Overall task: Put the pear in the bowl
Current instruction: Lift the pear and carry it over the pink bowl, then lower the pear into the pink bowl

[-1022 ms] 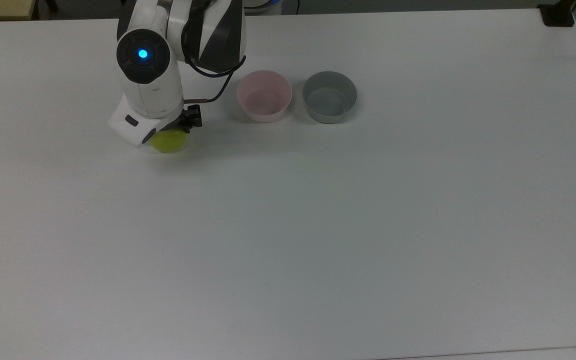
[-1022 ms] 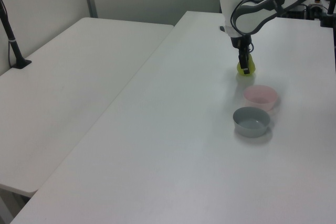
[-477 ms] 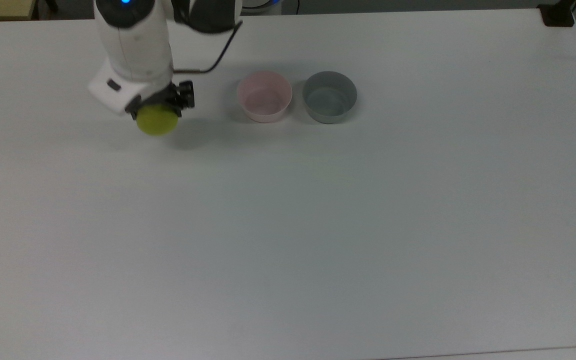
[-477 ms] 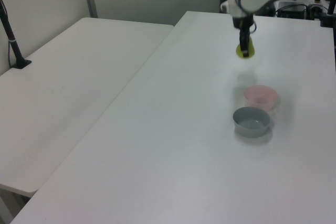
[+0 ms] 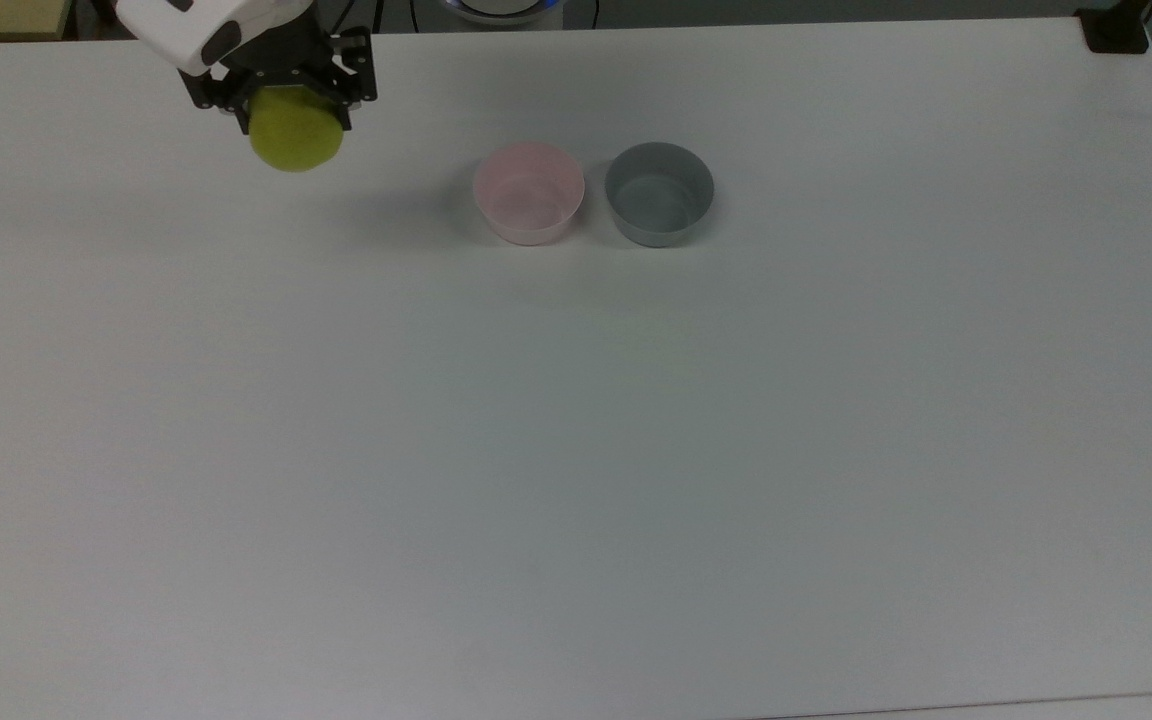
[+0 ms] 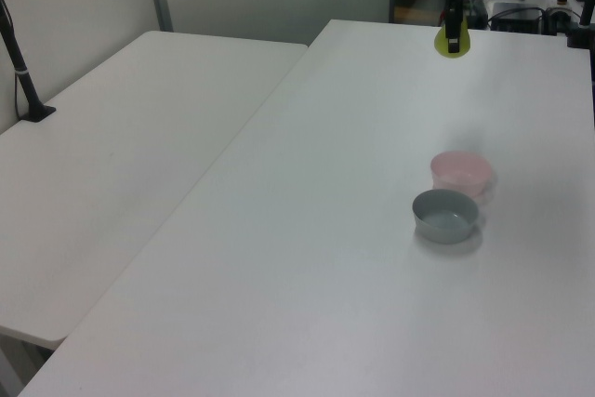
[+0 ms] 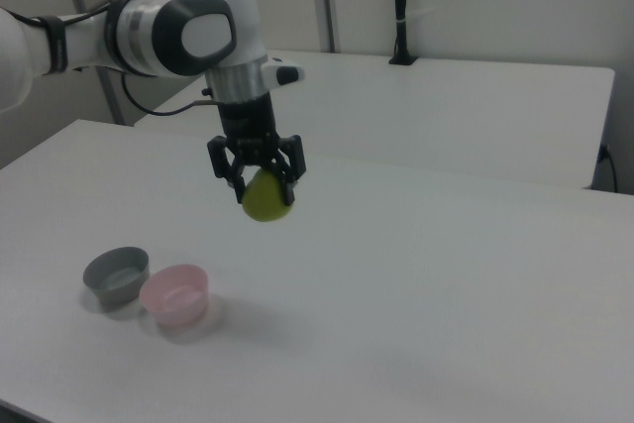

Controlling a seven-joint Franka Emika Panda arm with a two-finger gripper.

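The yellow-green pear [image 5: 296, 133] [image 6: 452, 43] [image 7: 265, 197] hangs well above the table, with my gripper [image 5: 288, 105] [image 7: 260, 177] shut on its upper part. The pale pink bowl [image 5: 528, 192] [image 6: 460, 173] [image 7: 174, 295] stands empty on the white table [image 5: 576, 450]. In the top view the pear is to the left of the pink bowl and a little farther back. In the right view the held pear hangs high, up and to the right of the bowl. The pear's stem is hidden between the fingers.
A grey bowl [image 5: 658, 193] [image 6: 446, 215] [image 7: 117, 275] of the same shape stands right beside the pink one, also empty. A second white table [image 6: 121, 155] adjoins in the left view. A black post [image 7: 401, 7] stands on the far table in the right view.
My gripper has lifted the pear off the table and carried it high, toward the top view's upper left. Both bowls stayed put.
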